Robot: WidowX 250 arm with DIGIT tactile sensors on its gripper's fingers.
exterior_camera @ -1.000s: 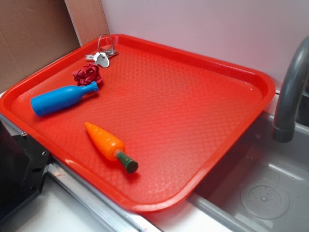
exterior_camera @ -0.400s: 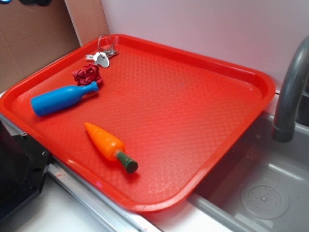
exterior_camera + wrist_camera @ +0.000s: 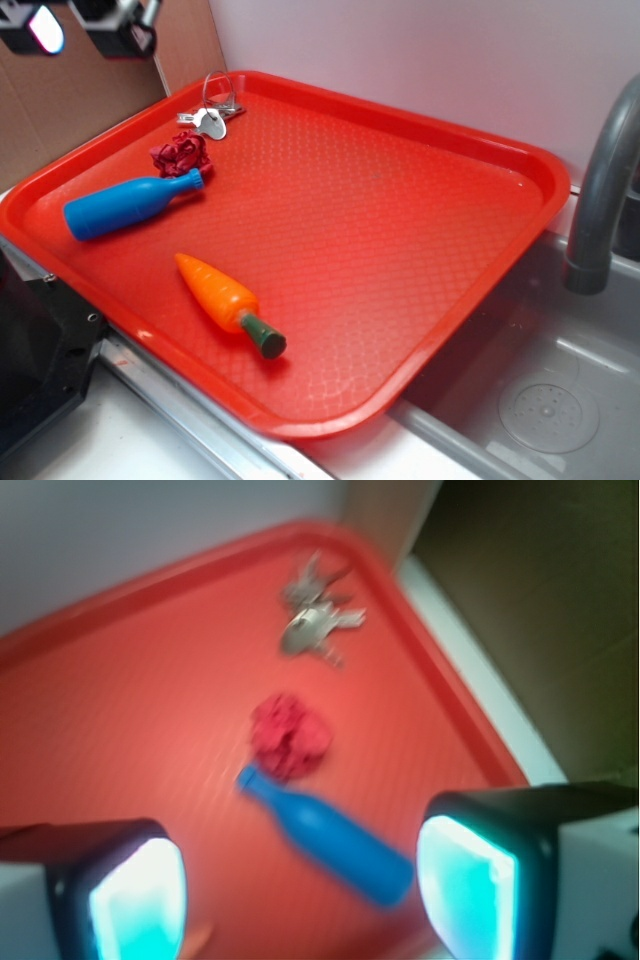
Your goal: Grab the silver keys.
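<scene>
The end effector (image 3: 90,28) hangs high in the exterior view's top left corner, above and outside the tray's far left rim, with its two fingers spread apart and nothing between them. In the wrist view the same two fingers (image 3: 135,900) frame the lower edge of the picture, their pale blue pads facing each other across a wide gap, and the tray (image 3: 120,710) lies well below them.

The silver keys (image 3: 210,116) lie in the far left corner of the red tray (image 3: 400,230), close against its raised rim, with their thin wire ring (image 3: 219,88) standing up and leaning toward the rim. In the wrist view the keys (image 3: 318,618) appear blurred near the tray's corner, well apart from the fingers.

Just beside the keys, toward the tray's middle, sits a small dark red crumpled wad (image 3: 181,153). A blue bottle (image 3: 130,205) lies on its side next to the wad, its neck pointing at the wad and nearly touching it, its base toward the tray's left edge. Nearer the front edge an orange toy carrot (image 3: 228,303) lies on its side, green stem end pointing toward the front right.

The tray rests over a grey sink (image 3: 540,400), and a grey faucet (image 3: 605,190) rises at the right.
</scene>
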